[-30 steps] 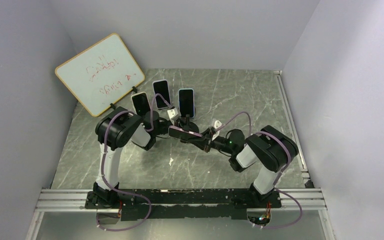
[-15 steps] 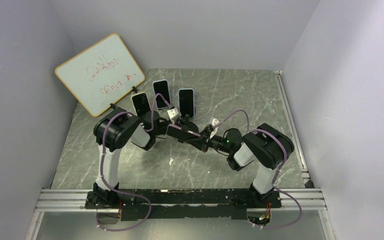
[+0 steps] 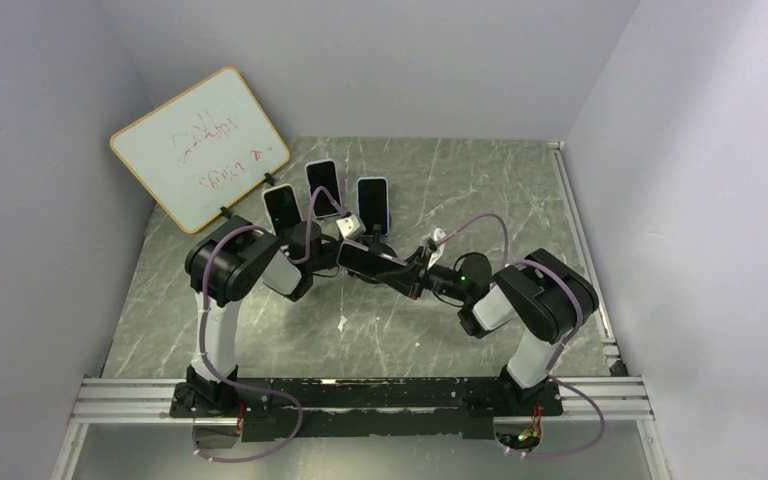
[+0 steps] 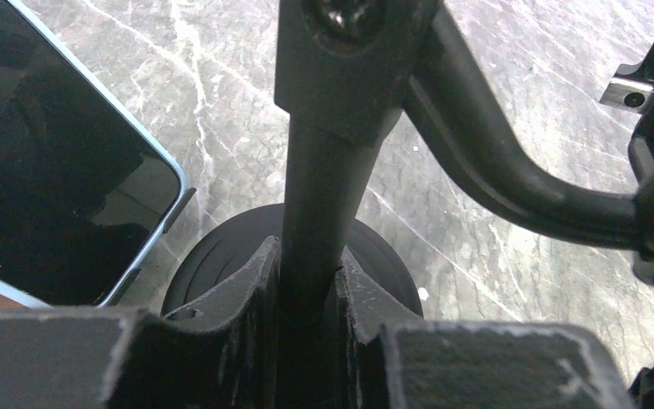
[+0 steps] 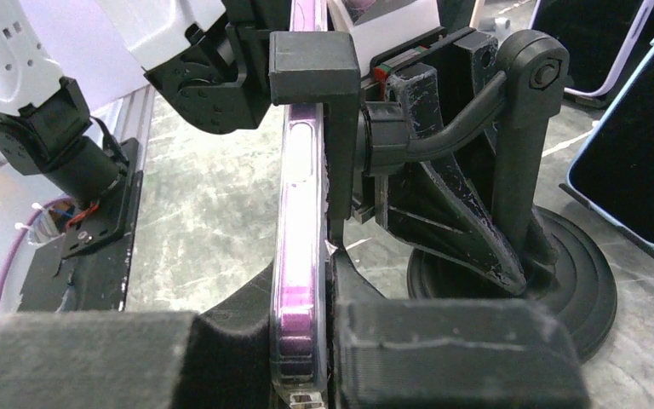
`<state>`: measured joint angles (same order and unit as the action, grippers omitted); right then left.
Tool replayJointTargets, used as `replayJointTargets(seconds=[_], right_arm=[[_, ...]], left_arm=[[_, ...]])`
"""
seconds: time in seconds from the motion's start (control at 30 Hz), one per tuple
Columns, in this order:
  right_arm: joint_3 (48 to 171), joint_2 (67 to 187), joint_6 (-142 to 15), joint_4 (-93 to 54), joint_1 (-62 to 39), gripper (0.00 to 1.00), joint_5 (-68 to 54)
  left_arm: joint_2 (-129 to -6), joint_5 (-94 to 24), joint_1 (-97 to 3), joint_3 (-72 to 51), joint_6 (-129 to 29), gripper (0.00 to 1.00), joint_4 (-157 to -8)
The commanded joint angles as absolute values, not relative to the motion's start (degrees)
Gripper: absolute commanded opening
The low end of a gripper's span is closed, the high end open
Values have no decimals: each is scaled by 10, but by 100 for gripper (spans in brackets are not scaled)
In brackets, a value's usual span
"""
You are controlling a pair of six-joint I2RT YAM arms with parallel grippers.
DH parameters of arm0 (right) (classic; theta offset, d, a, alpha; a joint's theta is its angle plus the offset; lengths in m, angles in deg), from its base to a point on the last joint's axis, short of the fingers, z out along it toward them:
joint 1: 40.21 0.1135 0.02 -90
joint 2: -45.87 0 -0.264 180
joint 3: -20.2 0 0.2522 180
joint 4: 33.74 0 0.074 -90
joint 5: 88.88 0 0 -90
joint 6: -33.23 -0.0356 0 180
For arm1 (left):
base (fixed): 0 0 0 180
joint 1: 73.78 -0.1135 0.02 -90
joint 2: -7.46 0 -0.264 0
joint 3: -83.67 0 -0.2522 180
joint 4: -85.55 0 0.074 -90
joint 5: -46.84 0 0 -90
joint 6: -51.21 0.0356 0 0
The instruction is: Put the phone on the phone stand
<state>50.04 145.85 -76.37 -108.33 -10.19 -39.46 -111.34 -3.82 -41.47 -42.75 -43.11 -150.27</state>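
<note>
Change vs. one second ago (top view): both wrists have crept slightly toward the far side of the table [image 3: 480, 190]. The phone [image 3: 368, 262] sits at about the same place as before. The right arm's cable loop arches slightly higher. The arm bases are unchanged. The whiteboard [image 3: 200, 145] and the three other phones [image 3: 322, 187] at the back have not moved.

Left gripper [image 4: 306, 285]: clenched on the upright post of the phone stand [image 4: 319, 162], one finger on each side, both touching it. The stand's round base shows just behind the fingers, resting on the marble.

Right gripper [image 5: 305, 324]: clamped on the phone. The phone is seen edge-on, in a clear case with a purple tint, pinched flat between the two pads.

Holders and contents:
- Task stand: the phone stands on edge with one face against the cradle [image 5: 341, 170]. A square hook [image 5: 313, 55] of the cradle overhangs the phone's far edge. Whether the near edge is seated cannot be told, because the right fingers hide it.
- Back row: each of the three other phones leans upright on its own stand, screen dark. The blue-edged phone [image 4: 51, 162] is nearest, just beside the task stand's base.

Phone location: mid-table, between the two grippers, against the cradle, gripped by the right arm.
</note>
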Motion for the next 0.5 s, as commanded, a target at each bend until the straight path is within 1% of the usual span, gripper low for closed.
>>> replayJointTargets(seconds=[0.0,0.03,0.07,0.1,0.17,0.2,0.23,0.33,0.47], right_arm=[[496,1439,-778,-1228,-130,0,-338],[501,1435,-776,-1219,-129,0,-342],[505,1433,-775,-1208,-130,6,-346],[509,1431,-774,-1202,-130,21,-348],[511,1430,-775,-1204,-130,61,-346],[510,1430,-773,-1210,-130,90,-343],[510,1429,-770,-1214,-130,99,-341],[514,1406,-760,-1189,-135,100,-334],[524,1315,-747,-1072,-151,100,-301]], left_arm=[[-1117,-30,-403,-444,-466,5,-1419],[-1118,-30,-403,-443,-467,5,-1419],[-1119,-30,-403,-443,-467,5,-1420],[-1119,-30,-403,-443,-467,5,-1421],[-1118,-29,-403,-443,-467,5,-1420],[-1118,-30,-402,-444,-466,5,-1419],[-1118,-30,-402,-444,-467,5,-1419],[-1119,-31,-402,-445,-470,5,-1422],[-1118,-39,-402,-447,-473,5,-1427]])
